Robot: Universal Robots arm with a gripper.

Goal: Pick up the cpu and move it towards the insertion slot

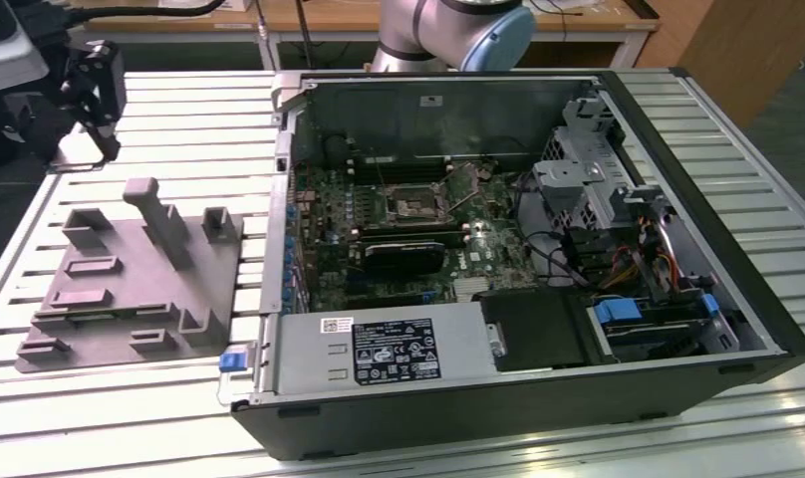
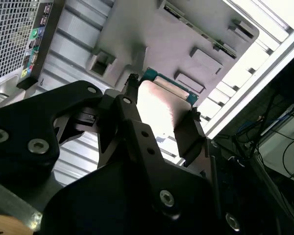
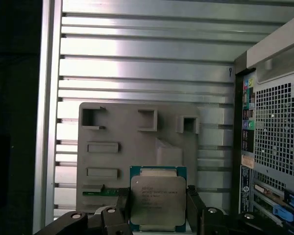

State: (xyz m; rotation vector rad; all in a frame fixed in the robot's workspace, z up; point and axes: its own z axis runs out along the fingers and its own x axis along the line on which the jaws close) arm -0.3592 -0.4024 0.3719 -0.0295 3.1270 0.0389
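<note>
Tool (image 3: 157, 192): closed on the cpu (image 3: 158, 203), with one finger (image 3: 121, 208) on each of two opposite edges. In both wrist views the other two edges are free of the fingers. The silvery top faces the first wrist view, with the green rim showing around it.

Position: in the exterior view the tool (image 1: 104, 149) hangs above the slatted counter (image 1: 176, 110), toward the exterior view's left, by the far edge of the grey tray (image 1: 124, 299). In the first wrist view the cpu shows in front of the tray (image 3: 122, 132), off its surface and apart from its raised blocks.

Insertion slot (image 1: 413, 205): it lies on the green board inside the open computer case (image 1: 761, 329), well apart from the tool. Its silver frame surrounds a dark centre.

Clearance: bare counter lies between the tool and the case. The case's upright side wall (image 1: 286, 149) stands between that stretch and the board. The case is open at the top. Cables and a drive cage crowd the side toward the exterior view's right, and a black card sits just beside the slot.
</note>
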